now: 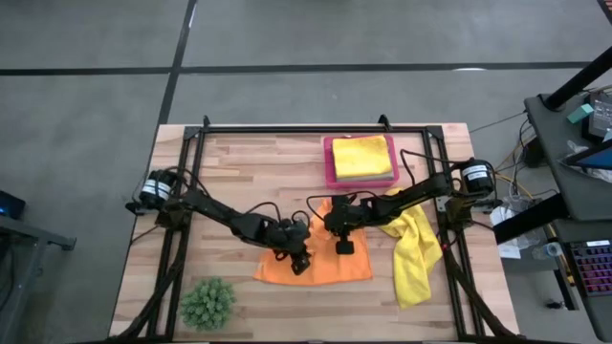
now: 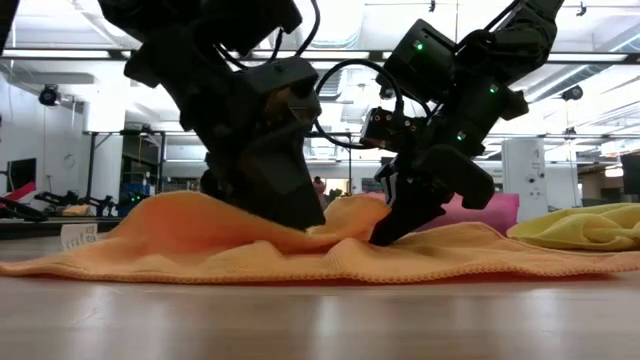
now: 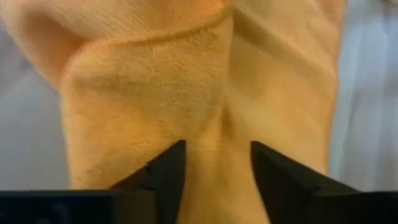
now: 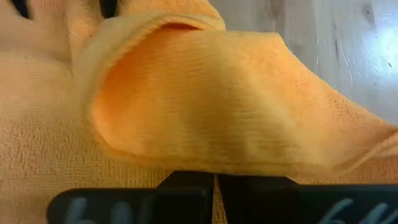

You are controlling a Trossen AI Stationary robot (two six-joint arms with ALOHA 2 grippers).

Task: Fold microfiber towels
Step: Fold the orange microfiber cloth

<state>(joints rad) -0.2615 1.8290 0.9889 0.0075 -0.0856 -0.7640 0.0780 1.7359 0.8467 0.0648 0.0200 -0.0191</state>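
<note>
From my station the nearest thing, lower left of the overhead frame, is the small spiky green plant ball (image 1: 207,302) on the pale wooden counter (image 1: 239,162). Just past it, at lower centre, lies the soft orange microfiber towel (image 1: 330,263), rumpled and partly folded over itself; both arms cover its upper edge, so I can't make out its full outline.

The left end effector (image 1: 300,264) sits on the towel's left part. In its wrist view the two dark fingers (image 3: 165,177) stand spread with orange cloth lying between them, not pinched. The right end effector (image 1: 344,247) is down on the towel's middle; its wrist view shows its fingers (image 4: 186,182) pressed together, pinching a raised fold of the orange towel. From counter height that lifted fold (image 2: 340,215) hides the contact point itself.

At centre right a loose yellow microfiber towel (image 1: 413,258) trails toward the counter's edge, its top tucked under the right arm. Farther back, upper centre, a folded yellow towel (image 1: 362,157) fills the rigid pink rectangular tray (image 1: 329,172), hiding the tray's floor.

I can read no labels or writing anywhere; the room beyond is a large hall with ceiling lights.
</note>
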